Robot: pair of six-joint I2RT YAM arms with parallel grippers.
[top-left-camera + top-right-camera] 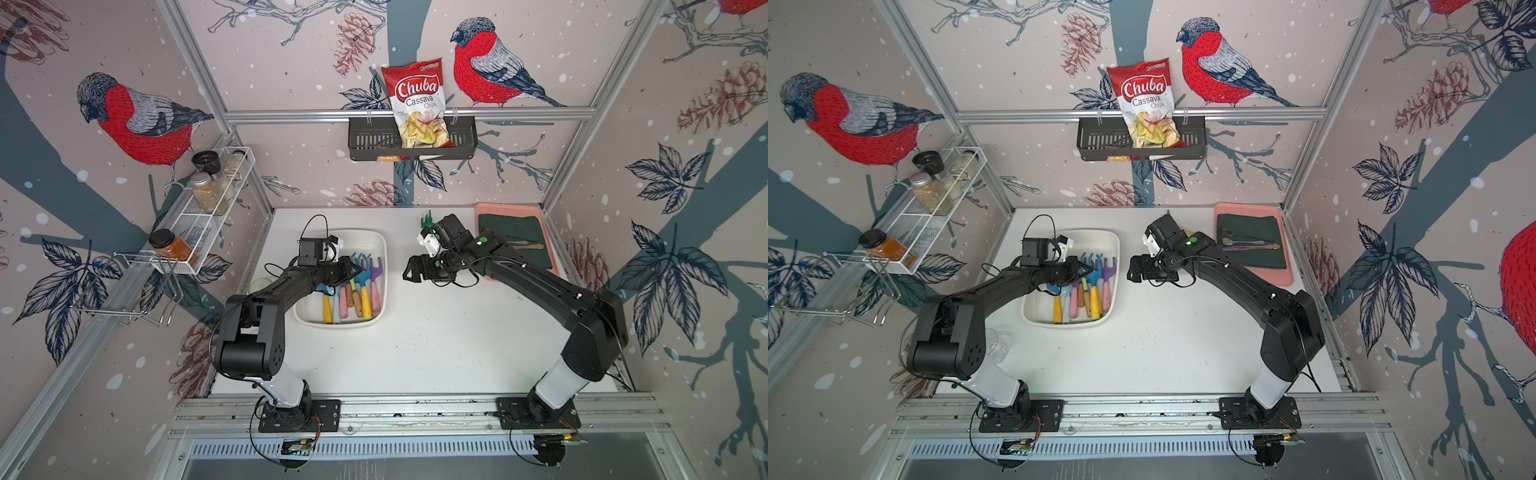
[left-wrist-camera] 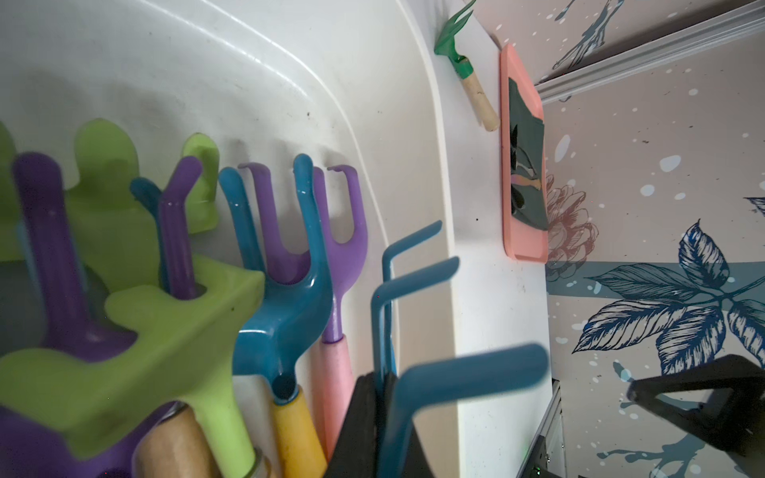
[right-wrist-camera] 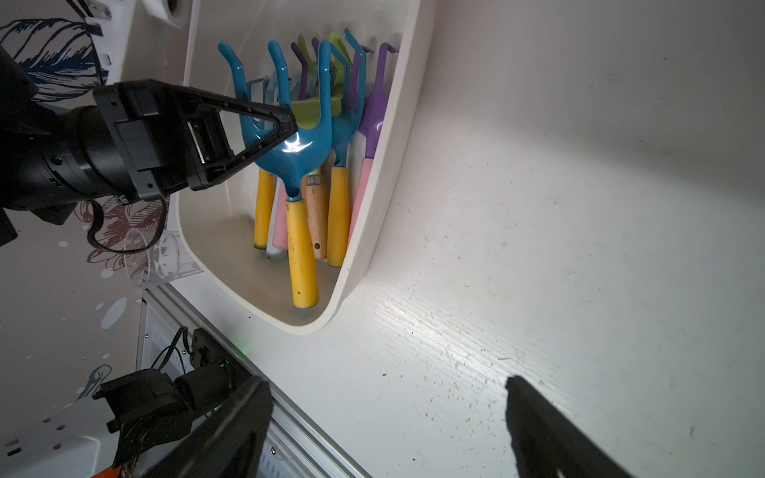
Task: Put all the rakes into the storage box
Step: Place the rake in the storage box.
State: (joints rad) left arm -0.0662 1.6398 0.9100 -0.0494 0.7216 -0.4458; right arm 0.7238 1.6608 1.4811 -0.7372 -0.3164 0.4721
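Blue rake (image 3: 302, 159) pinched in L jaws; R jaws wide.

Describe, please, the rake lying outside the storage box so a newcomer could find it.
Find the pink tray at the far right corner of the table. Between it and the white storage box lies a rake. Unlike the rakes inside, its head is dark green.

Only print I can read: "Chuba Cassava Chips" on the red-and-white snack bag (image 1: 413, 99), upper centre in both top views, standing in the black slotted basket (image 1: 365, 139). The bag's smaller print is illegible.
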